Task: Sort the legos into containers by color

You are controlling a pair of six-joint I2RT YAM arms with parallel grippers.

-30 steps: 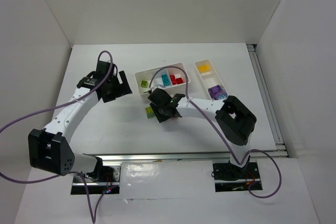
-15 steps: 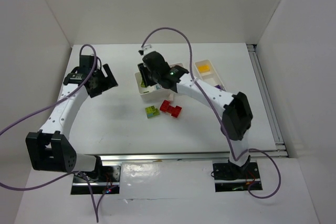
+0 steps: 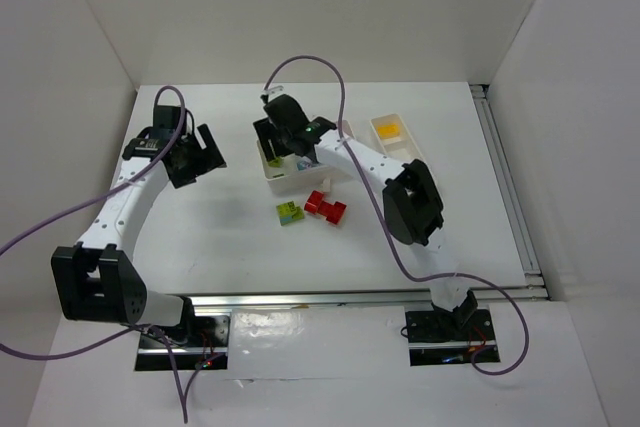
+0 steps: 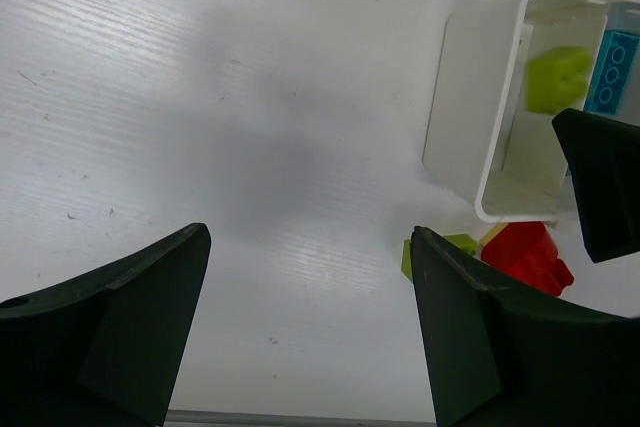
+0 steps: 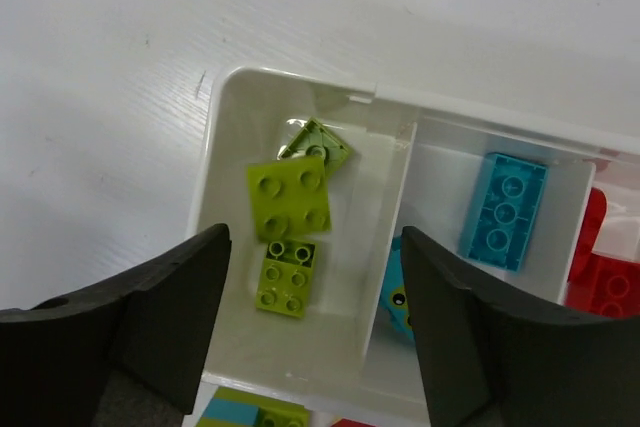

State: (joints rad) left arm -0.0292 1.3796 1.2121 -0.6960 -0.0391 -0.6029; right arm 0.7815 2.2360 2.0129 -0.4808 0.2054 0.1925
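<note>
The right arm (image 3: 360, 162) rises from the near edge of the table (image 3: 200, 237), folds at the elbow and slants left and away. It holds the right gripper (image 3: 277, 144) over the left end compartment of the wider tray (image 5: 300, 87), claw parted and gripping nothing. Two lime green bricks (image 5: 290, 193) lie in that compartment and a third is falling into it, with a teal brick (image 5: 505, 209) in the next. The left arm (image 3: 130, 207) angles toward the far left corner. The left gripper (image 4: 310, 237) is spread wide and empty above bare table. A red brick (image 3: 326, 207) and a lime brick (image 3: 291, 213) lie loose beside the tray's near edge.
</note>
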